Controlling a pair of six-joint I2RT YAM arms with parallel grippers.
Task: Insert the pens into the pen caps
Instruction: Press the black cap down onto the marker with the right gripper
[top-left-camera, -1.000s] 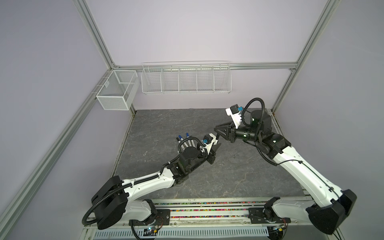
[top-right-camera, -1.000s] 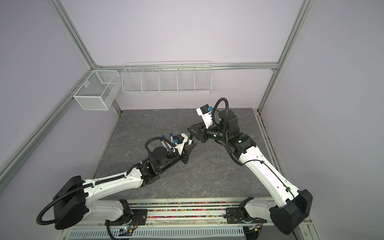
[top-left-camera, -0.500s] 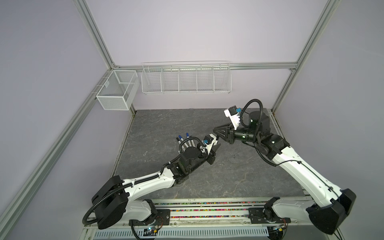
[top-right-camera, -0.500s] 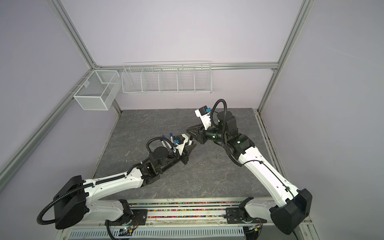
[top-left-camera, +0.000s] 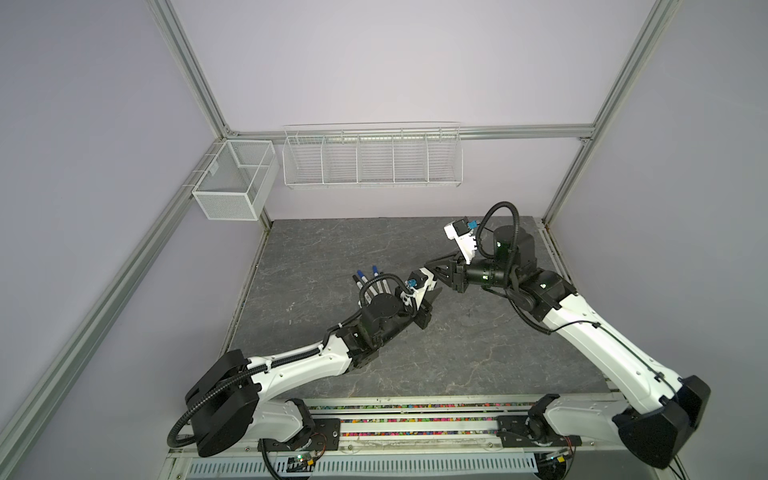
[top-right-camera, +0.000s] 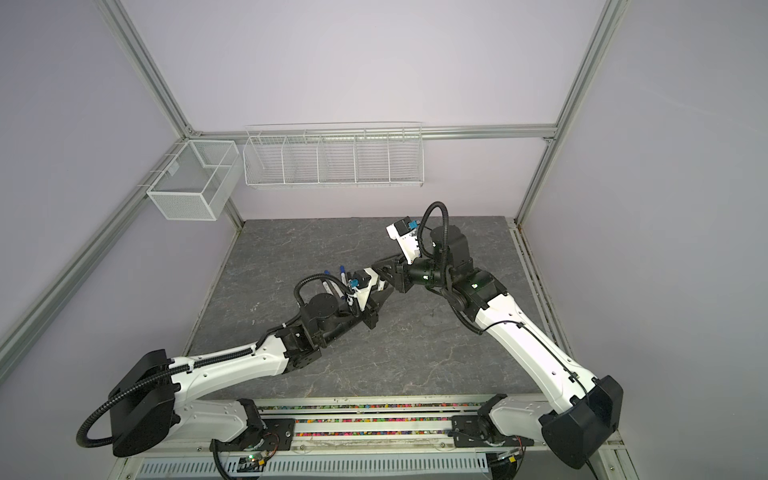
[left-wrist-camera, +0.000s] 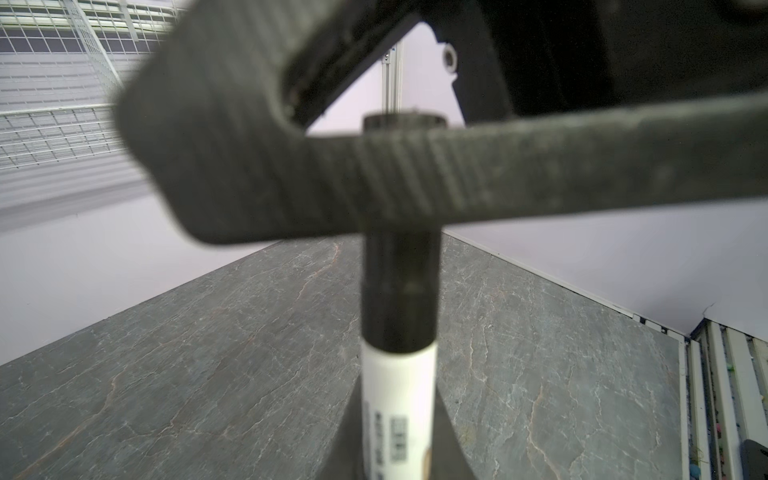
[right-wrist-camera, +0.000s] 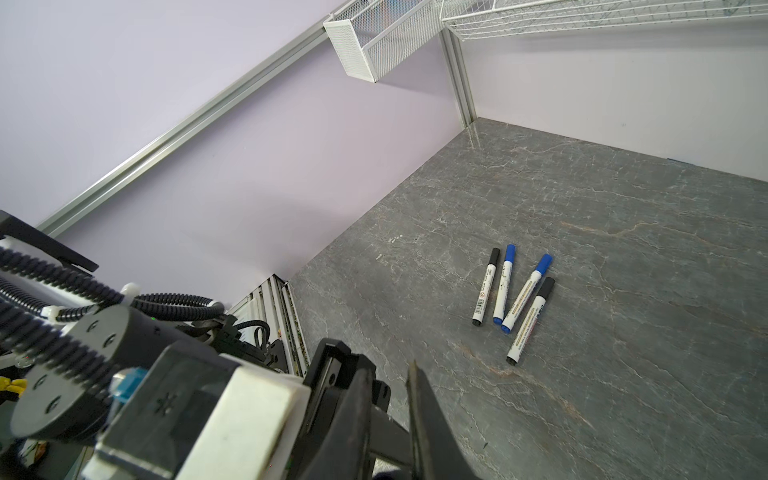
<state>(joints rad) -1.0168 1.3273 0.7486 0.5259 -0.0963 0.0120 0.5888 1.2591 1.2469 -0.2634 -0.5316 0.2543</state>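
White-barrelled pen (left-wrist-camera: 398, 374) is sitting clamped in my left jaws, a black cap (left-wrist-camera: 399, 291) on its end. My right jaws are crossing that cap, though I cannot tell whether they are gripping it; four capped pens (right-wrist-camera: 524, 294) are lying on the desk (right-wrist-camera: 623, 208) beyond.
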